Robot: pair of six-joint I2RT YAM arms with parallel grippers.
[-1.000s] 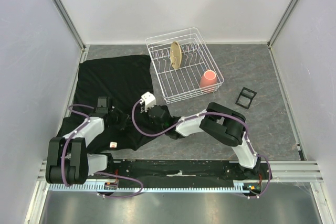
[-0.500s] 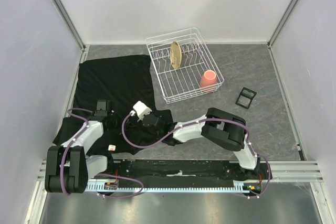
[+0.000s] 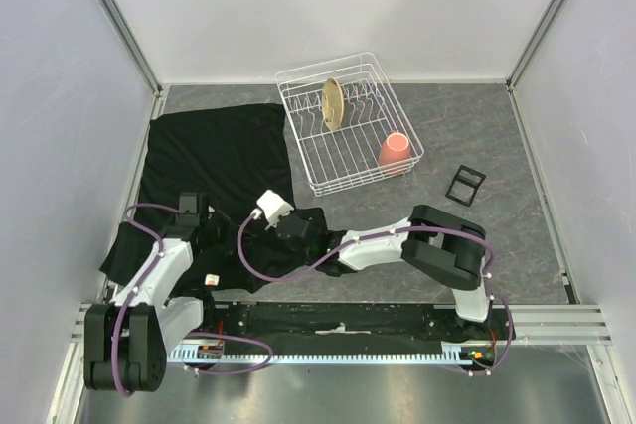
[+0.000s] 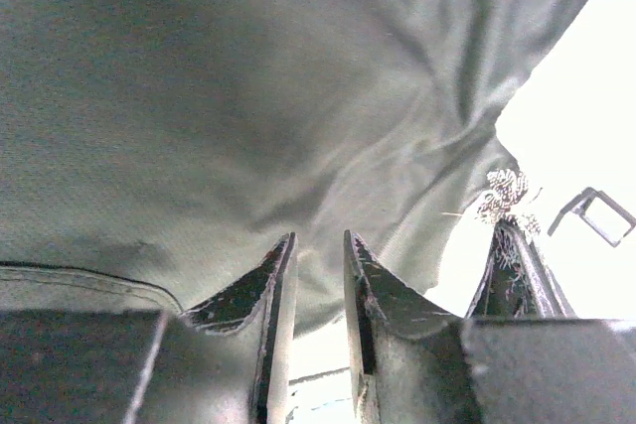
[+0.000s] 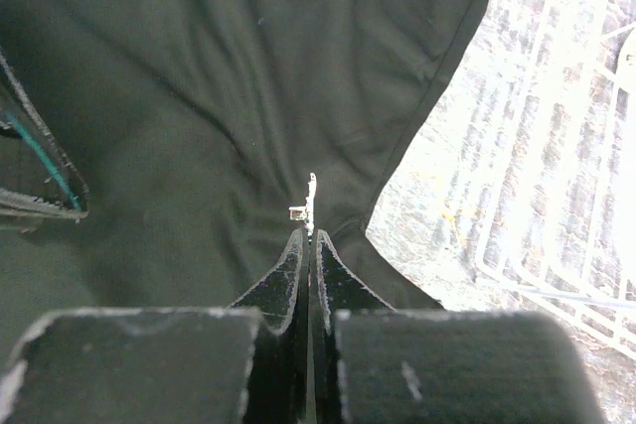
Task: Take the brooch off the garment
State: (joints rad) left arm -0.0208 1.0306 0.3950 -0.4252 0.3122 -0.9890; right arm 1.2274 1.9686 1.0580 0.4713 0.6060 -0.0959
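Note:
The black garment lies wrinkled at the left of the table and fills the left wrist view and the right wrist view. My right gripper is shut on the brooch, a tiny whitish pin seen edge-on that sticks out from the fingertips over the cloth. In the top view the right gripper is over the garment's near right part, and the brooch is hidden there. My left gripper is open by a narrow gap, with cloth just past its tips; it sits at the middle of the garment's near part.
A white wire dish rack with a tan plate and a pink cup stands right of the garment. A small black square frame lies further right. A small white tag lies on the cloth's near edge.
My right gripper has risen a little, keeping its grip. My left gripper has drawn back a little toward the near edge. The garment's near part has shifted with them.

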